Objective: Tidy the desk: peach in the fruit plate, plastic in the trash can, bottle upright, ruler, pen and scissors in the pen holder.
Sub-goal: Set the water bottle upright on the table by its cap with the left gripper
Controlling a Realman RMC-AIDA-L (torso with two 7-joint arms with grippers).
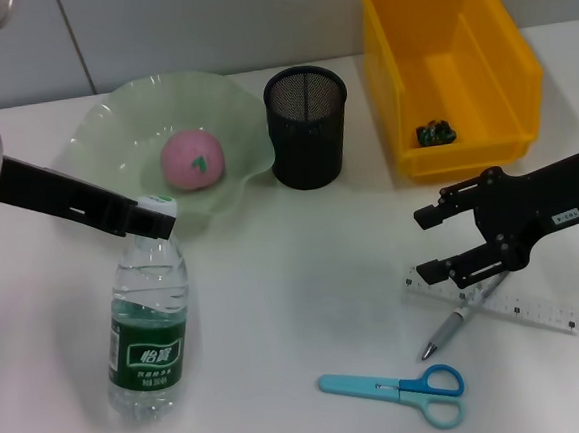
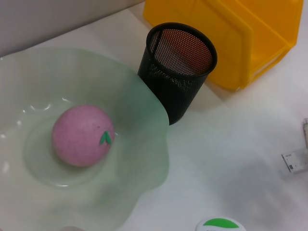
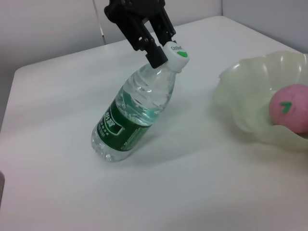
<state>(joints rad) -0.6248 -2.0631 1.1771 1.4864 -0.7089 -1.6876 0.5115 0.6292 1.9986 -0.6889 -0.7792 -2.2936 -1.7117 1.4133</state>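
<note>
My left gripper (image 1: 154,215) is shut on the white-and-green cap of the water bottle (image 1: 148,328), which leans with its base on the table; the right wrist view shows the gripper (image 3: 161,48) and bottle (image 3: 132,120) too. A pink peach (image 1: 193,160) lies in the pale green fruit plate (image 1: 112,130). The black mesh pen holder (image 1: 308,127) looks to hold nothing. A dark scrap of plastic (image 1: 435,133) lies in the yellow trash can (image 1: 448,69). My right gripper (image 1: 430,244) hovers open just above the clear ruler (image 1: 527,308) and the pen (image 1: 458,322). Blue scissors (image 1: 398,386) lie near the front edge.
In the left wrist view the peach (image 2: 83,135), the plate (image 2: 139,120), the pen holder (image 2: 179,72) and the bottle cap (image 2: 220,224) show. The pen lies across the ruler. A wall runs behind the table.
</note>
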